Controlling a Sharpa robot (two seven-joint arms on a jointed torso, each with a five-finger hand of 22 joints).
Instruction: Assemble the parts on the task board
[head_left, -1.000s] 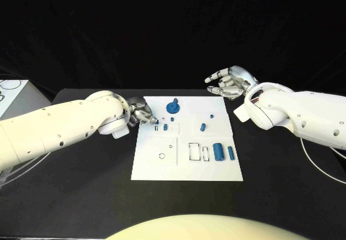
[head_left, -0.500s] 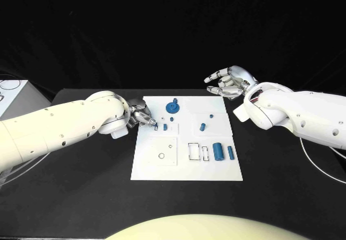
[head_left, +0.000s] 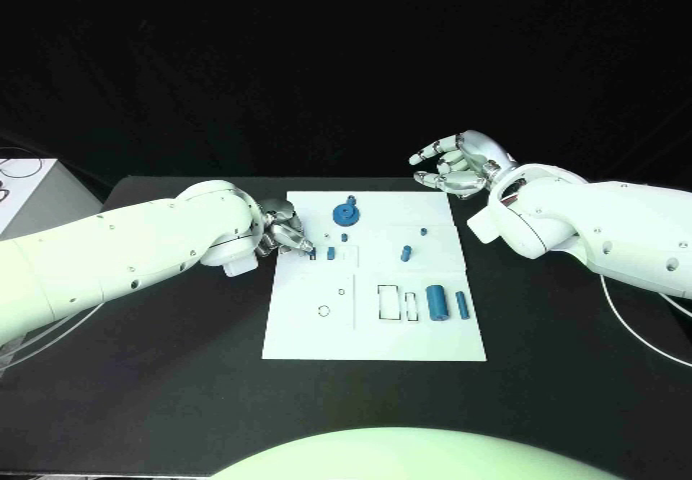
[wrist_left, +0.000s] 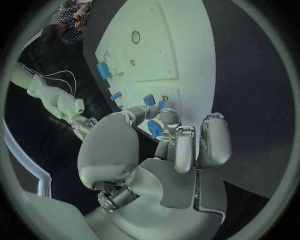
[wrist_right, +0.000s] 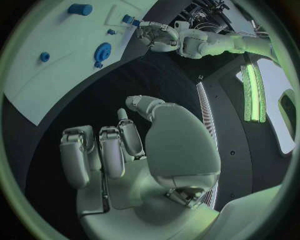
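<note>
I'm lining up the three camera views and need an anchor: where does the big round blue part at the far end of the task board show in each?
Head view: round blue part at the board's far edge, left of centre.
Left wrist view: I cannot tell it apart among the blue pieces.
Right wrist view: round blue part near the board's edge.
Shared landmark: the white task board.

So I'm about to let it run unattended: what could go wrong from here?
1. The left hand seems to pinch a small blue part only at its fingers' tips, at the board edge; it could slip out onto the table.
2. Other small parts stand close by; the fingers might knock them as the hand moves.
3. The right hand hovers beyond the board's far corner, empty, so it can't steady anything.
</note>
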